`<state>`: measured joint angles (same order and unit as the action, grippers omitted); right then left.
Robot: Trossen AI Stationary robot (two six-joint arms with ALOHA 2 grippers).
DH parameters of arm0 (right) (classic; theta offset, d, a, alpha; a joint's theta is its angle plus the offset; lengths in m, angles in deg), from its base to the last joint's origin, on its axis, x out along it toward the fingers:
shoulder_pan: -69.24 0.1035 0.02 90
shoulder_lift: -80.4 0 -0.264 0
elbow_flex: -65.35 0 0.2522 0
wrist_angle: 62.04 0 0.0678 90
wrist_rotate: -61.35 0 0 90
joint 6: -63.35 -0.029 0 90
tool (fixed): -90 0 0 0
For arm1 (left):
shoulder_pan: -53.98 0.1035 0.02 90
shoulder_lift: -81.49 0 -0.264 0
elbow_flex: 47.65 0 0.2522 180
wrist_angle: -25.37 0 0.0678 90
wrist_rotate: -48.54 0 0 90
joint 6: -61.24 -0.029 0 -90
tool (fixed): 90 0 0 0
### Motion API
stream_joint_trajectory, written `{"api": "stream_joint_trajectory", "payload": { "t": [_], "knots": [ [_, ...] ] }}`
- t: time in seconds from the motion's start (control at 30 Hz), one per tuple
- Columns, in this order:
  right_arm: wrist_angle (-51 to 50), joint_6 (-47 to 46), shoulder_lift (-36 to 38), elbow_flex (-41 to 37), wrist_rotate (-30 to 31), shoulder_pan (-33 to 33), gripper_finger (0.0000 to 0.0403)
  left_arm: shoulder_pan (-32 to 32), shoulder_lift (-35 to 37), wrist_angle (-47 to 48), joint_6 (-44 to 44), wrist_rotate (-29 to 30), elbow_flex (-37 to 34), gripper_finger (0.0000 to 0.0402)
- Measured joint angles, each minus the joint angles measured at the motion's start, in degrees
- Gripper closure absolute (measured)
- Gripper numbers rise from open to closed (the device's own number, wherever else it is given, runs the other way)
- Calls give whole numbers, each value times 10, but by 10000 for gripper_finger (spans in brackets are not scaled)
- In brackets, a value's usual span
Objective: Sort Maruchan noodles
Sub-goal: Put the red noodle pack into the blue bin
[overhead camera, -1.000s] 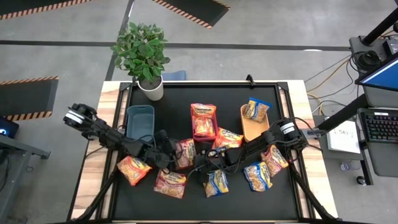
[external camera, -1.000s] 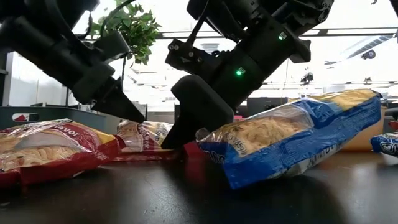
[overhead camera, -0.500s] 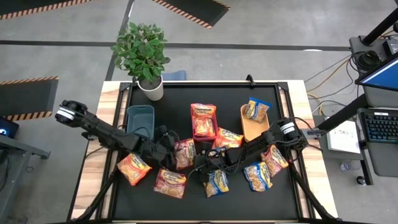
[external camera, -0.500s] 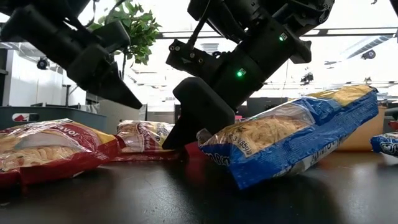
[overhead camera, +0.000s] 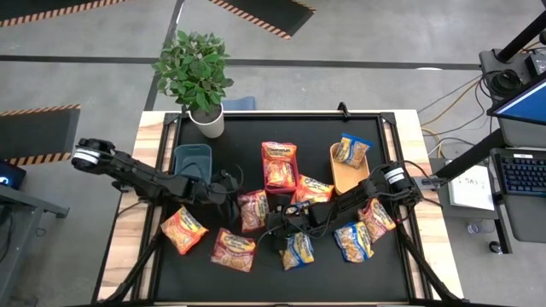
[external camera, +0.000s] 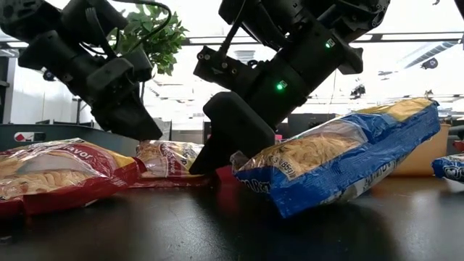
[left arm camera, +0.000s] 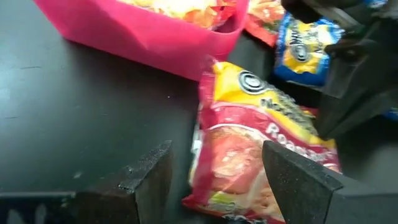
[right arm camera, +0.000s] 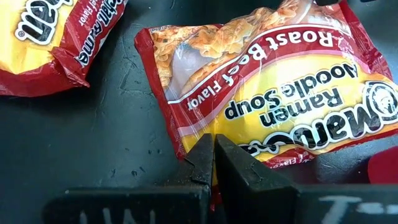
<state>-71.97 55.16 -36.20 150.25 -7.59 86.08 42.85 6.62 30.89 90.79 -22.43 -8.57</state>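
Note:
Maruchan noodles packets lie scattered on the black table. One red-pink packet [overhead camera: 253, 209] lies flat at the middle. My right gripper [overhead camera: 275, 224] is shut at that packet's right edge. My left gripper [overhead camera: 232, 194] hovers open just left of the packet, with a finger on either side of its end [left arm camera: 249, 155] and touching nothing. In the low view a blue packet [external camera: 341, 159] sits tilted beside my right gripper [external camera: 199, 165]. Orange packets [overhead camera: 183, 230] lie at the near left. My right gripper pinches the red-pink packet's edge seam [right arm camera: 205, 140] between its two shut fingers, and a strip of red film shows between them. The fingers slant down from the table's right side. The packet lies flat on the table.
Along the far side stand a teal bin [overhead camera: 191, 164], a red bin [overhead camera: 266, 175] holding orange packets and a tan bin [overhead camera: 337, 175] holding a blue packet. A potted plant [overhead camera: 200, 72] stands at the far left corner. More packets [overhead camera: 354, 240] lie at the near right.
My left gripper has swung toward the table's far edge and rolled about its own line, staying open. It now faces the red-pink packet's left end. My right gripper has kept still.

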Motion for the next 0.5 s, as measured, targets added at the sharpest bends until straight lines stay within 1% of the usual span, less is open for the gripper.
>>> {"api": "stream_joint_trajectory", "payload": {
  "t": [0.17,0.3,0.5],
  "knots": [
    [3,9,-1,0,0,0,394,0,-5,-23,2,-37,-1,174],
    [9,10,-1,0,-1,0,394,0,-17,-27,16,-35,-8,174],
    [10,14,-1,1,-3,0,394,0,-20,-48,18,-11,-18,174]
  ]
}}
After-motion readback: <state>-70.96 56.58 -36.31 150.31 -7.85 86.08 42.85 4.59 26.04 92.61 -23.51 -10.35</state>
